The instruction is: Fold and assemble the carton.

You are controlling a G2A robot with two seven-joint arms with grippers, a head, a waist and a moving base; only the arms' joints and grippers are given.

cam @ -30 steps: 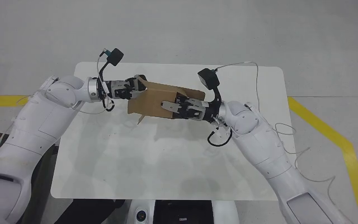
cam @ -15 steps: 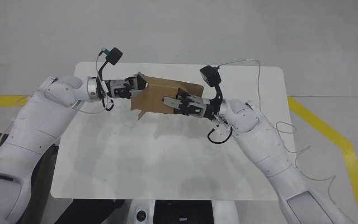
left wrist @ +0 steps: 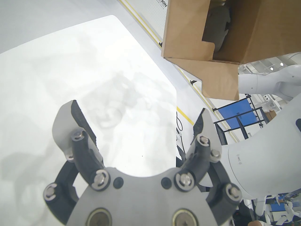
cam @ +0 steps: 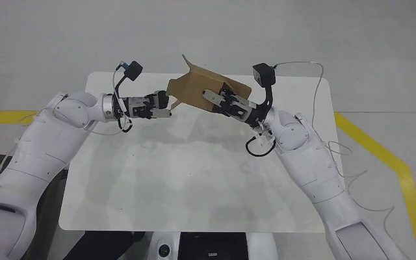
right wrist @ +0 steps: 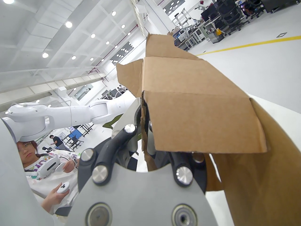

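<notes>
One carton (cam: 195, 88) hangs over the far side of the table (cam: 195, 188), its flaps loose. Two grippers attend it: the right gripper (cam: 218, 99) pinches a wall, and the left gripper (left wrist: 138, 109) sits just left of it, jaws spread.

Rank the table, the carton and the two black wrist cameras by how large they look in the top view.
1. table, by far the largest.
2. carton.
3. left wrist camera and right wrist camera: smallest, and they look alike, so I leave them tied.
</notes>
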